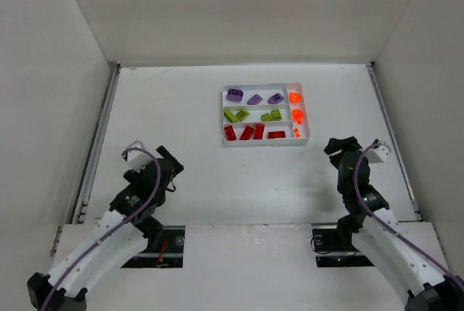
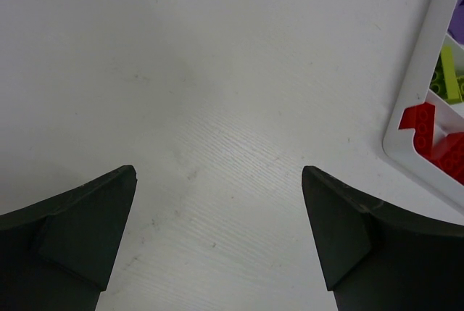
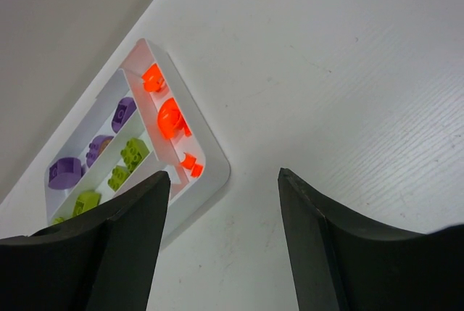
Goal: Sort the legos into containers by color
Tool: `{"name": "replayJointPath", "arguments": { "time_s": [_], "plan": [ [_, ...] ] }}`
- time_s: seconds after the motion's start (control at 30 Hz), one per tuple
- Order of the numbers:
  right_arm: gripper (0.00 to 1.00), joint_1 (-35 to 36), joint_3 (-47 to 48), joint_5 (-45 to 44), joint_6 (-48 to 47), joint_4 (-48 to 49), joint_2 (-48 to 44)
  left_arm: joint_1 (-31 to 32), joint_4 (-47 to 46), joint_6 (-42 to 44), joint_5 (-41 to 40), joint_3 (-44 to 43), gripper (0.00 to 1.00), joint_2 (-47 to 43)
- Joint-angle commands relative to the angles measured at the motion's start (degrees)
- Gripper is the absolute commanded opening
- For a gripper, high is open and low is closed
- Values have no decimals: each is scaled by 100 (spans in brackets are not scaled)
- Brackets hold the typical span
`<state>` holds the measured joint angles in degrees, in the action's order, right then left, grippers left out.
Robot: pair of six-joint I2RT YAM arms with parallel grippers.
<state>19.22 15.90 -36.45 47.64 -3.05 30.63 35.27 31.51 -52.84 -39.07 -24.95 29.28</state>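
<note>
Top external view, nearest items first: both arms sit at the near edge of the counter (image 1: 217, 195).

- Left pincer (image 1: 171, 160): jaws spread fully, gripping nothing. The left wrist view shows only bare counter in the gap.
- Right pincer (image 1: 337, 146): jaws apart, gripping nothing. The right wrist view shows bare counter between them.

Farther out, the tray (image 1: 264, 143) lies ahead of and between the 2 pincers, with its long axis running left to right. It lies forward and left of the right pincer, and forward and right of the left pincer. The right pincer is the nearer, and the narrow cross slot at the tray's end faces it.

Contents, near slot to far slot:

1. red legos (image 1: 247, 133): 4.
2. green legos (image 1: 271, 115): 4, in 2 pairs.
3. purple legos (image 1: 254, 98): 3.
4. Cross slot, orange legos (image 1: 297, 114): 2 larger pieces and apparently 3 very small ones.

Every lego in view lies inside the tray, 1 colour per slot. On this evidence the sorting looks complete and no pick is called for.
</note>
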Motion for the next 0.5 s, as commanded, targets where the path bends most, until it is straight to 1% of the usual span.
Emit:
{"name": "replayJointPath", "arguments": {
  "time_s": [0.0,0.07,0.1,0.13,0.17,0.23,0.33,0.43,0.47],
  "plan": [
    [68,33,123,-249,114,-126,12,-418,-250,116,-171,-9,100,235],
    [72,7,194,-249,27,-117,179,-744,-277,142,-58,-141,100,577],
    [76,-28,255,-232,-8,-143,302,-841,-251,177,82,-255,100,744],
    [85,-28,360,-205,-96,-196,425,-911,-250,212,266,-352,100,877],
    [100,-2,448,-179,-245,-266,513,-956,-294,256,390,-405,100,991],
    [100,68,554,-284,-334,-441,628,-1017,-294,222,662,-536,100,1228],
    [100,313,904,-345,-19,-1133,663,-1123,91,213,866,-905,100,1466],
    [100,393,1213,-433,-52,-1548,689,-1289,530,309,1006,-1475,100,1729],
    [100,393,1301,-399,-148,-1645,716,-1394,567,483,1146,-1713,100,1861]
  ]
}}
